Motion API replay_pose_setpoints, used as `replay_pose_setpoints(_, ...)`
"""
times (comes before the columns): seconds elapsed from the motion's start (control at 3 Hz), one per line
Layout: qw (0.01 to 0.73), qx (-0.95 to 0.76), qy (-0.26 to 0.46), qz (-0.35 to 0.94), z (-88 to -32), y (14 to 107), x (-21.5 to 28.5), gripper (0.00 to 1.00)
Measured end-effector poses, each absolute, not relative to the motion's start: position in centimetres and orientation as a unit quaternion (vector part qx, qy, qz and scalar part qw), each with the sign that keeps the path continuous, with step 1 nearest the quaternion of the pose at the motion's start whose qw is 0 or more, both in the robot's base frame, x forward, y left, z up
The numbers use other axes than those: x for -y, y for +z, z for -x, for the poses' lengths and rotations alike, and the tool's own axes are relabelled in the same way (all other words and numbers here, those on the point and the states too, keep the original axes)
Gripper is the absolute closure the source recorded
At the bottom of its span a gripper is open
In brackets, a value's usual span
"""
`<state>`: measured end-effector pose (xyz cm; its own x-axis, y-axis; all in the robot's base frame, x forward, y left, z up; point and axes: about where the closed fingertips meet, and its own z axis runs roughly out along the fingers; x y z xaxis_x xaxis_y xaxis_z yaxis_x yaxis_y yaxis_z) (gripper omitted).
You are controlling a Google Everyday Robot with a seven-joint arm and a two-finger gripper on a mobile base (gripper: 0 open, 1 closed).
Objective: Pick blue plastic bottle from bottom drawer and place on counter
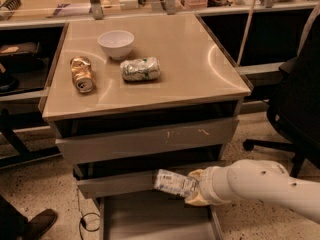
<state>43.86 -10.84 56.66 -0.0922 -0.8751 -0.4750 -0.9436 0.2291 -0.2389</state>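
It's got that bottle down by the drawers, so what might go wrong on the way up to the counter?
The gripper holds the bottle sideways by one end, so it may slip into the bottom drawer. Rising straight up, the bottle might catch the drawer fronts or the counter rim. A landing near the bowl or cans could knock them.

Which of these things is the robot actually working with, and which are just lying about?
In the job: gripper (low right) clamped on the blue plastic bottle, over the open bottom drawer; counter.
Just lying about: white bowl, dented gold can, crushed silver-green can, office chair.
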Motion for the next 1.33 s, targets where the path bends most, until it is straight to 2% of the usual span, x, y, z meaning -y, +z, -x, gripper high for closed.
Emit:
replay_pose_setpoints(0.33,0.282,-0.727,0.017,0.626,-45.6,63.7,10.6,1.0)
replay_pose_setpoints(0.67,0.282,-0.727,0.017,0.626,-45.6,63.7,10.6,1.0)
replay_pose_setpoints(1.33,0.333,-0.712,-0.054,0.616,-46.4,73.0,12.5,1.0)
